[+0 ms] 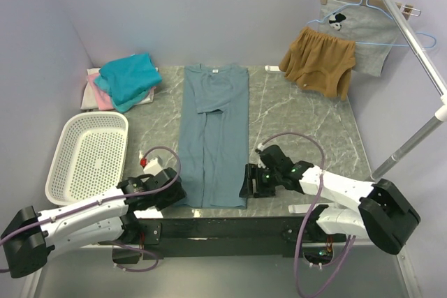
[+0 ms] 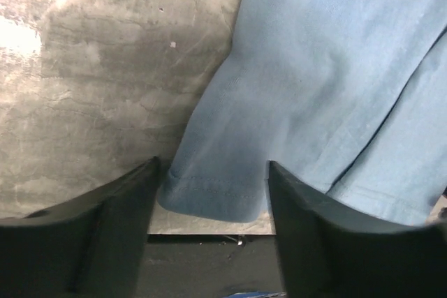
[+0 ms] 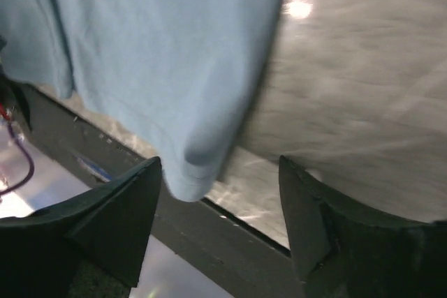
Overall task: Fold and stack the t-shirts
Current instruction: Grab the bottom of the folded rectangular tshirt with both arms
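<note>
A large dusty grey-blue t-shirt [image 1: 215,137] lies flat down the middle of the table, sides folded in to a long strip, collar at the far end. My left gripper [image 1: 174,190] is open, its jaws on either side of the shirt's near left hem corner [image 2: 209,197]. My right gripper [image 1: 244,183] is open over the near right hem corner [image 3: 188,165]. A bright teal t-shirt [image 1: 128,78] lies on pink and white ones [image 1: 98,95] at the far left.
A white perforated basket [image 1: 87,156] stands at the left. Mustard-brown shorts [image 1: 319,61] and a light grey printed garment [image 1: 356,29] hang from a rail at the far right. The table's near edge [image 2: 209,235] is just below the hem.
</note>
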Robot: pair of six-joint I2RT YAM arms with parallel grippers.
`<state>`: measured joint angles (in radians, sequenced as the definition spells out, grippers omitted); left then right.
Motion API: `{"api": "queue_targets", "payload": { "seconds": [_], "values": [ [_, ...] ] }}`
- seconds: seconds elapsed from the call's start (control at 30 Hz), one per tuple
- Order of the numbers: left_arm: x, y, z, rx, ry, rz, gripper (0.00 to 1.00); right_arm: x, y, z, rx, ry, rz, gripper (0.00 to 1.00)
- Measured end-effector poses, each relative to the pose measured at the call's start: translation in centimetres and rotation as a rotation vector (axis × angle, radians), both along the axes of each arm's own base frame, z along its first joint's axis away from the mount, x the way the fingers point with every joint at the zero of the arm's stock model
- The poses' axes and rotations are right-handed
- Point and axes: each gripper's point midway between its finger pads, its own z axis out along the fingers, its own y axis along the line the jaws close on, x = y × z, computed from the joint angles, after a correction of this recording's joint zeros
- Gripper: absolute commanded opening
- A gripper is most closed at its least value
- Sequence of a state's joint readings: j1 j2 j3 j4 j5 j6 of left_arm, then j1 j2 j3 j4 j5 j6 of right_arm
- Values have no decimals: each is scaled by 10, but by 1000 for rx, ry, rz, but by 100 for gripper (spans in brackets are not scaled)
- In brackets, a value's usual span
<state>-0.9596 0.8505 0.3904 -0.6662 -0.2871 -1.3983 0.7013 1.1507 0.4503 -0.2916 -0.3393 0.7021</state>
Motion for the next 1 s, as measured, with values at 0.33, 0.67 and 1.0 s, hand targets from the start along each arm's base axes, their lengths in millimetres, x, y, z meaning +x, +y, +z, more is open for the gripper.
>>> {"api": "queue_targets", "payload": {
  "seconds": [0.33,0.67,1.0],
  "values": [
    [-4,0,-3,-22,6,0,34,-20,19,-8,13,72,47,30],
    [-10,0,-8,-26,32,-8,1,-20,14,-11,-3,69,18,0],
    [-11,2,-2,1,40,-15,1,-16,8,2,-3,16,-4,0]
  ]
}}
